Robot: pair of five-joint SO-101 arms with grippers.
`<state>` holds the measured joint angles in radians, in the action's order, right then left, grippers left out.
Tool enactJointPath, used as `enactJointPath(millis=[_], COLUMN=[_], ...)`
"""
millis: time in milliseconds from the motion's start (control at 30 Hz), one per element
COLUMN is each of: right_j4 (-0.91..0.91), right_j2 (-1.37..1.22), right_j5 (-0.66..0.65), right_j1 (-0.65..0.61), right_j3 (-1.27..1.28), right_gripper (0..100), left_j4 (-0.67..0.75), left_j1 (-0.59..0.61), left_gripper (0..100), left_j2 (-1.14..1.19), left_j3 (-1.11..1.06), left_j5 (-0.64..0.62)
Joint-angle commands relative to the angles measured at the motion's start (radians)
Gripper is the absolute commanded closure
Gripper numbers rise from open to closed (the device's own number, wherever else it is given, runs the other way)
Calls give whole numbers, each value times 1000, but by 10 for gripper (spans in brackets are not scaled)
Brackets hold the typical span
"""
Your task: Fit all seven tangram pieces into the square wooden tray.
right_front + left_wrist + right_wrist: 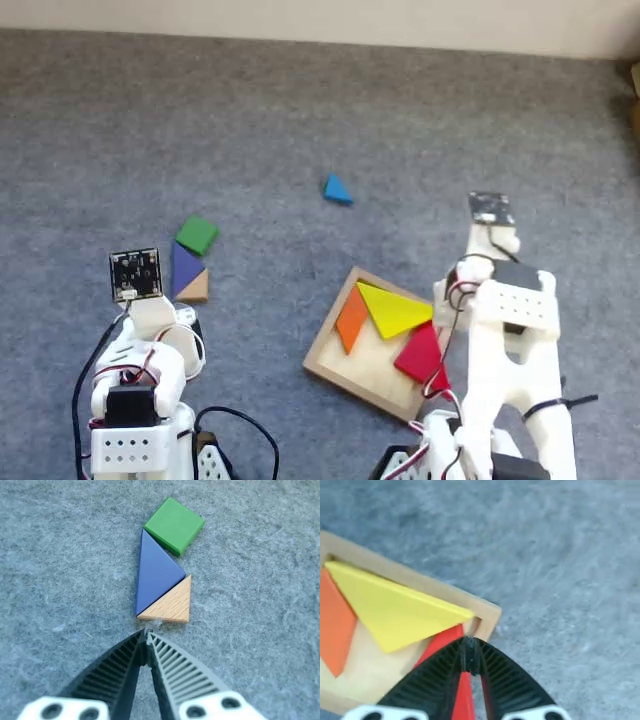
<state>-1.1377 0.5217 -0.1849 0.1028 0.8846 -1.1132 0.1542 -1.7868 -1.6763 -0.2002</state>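
The left jaws are pressing shut on nothing, their ribbed tips just short of a bare-wood triangle (170, 605) that is touching a smooth indigo triangle (156, 577), with a green square (174, 525) beyond it, at left of frame. The right jaws, likewise closed and empty, are hanging over the square wooden tray (350, 385) at lower middle, which is holding an orange piece (351, 318), a yellow triangle (395, 310) and a red triangle (420, 352). A small blue triangle (337, 190) is lying alone on the fuzzy grey carpet (300, 110).

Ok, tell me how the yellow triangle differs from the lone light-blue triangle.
The yellow triangle is clearly larger than the light-blue triangle. The yellow one sits in the wooden tray, beside the orange piece. The light-blue one lies alone on the grey carpet, touching nothing. Both are triangles.
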Motion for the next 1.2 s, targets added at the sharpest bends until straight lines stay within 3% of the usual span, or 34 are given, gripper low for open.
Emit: enactJointPath(millis=[0,467,667,867,1167], right_j4=[15,53,101,122,124], right_j2=[4,-10,-206,-329,-341], right_j5=[2,2,8,14,161], right_j1=[44,28,8,-114,-314], right_j3=[-58,53,51,-21,-196], right_gripper=[991,991,991,991,991], left_j4=[-2,-2,-2,-2,-2], left_j1=[15,15,15,15,15], left_gripper=[995,995,995,995,995], left_j2=[-2,-2,-2,-2,-2], left_j3=[-21,-21,-21,-21,-21], left_j5=[6,6,6,6,6])
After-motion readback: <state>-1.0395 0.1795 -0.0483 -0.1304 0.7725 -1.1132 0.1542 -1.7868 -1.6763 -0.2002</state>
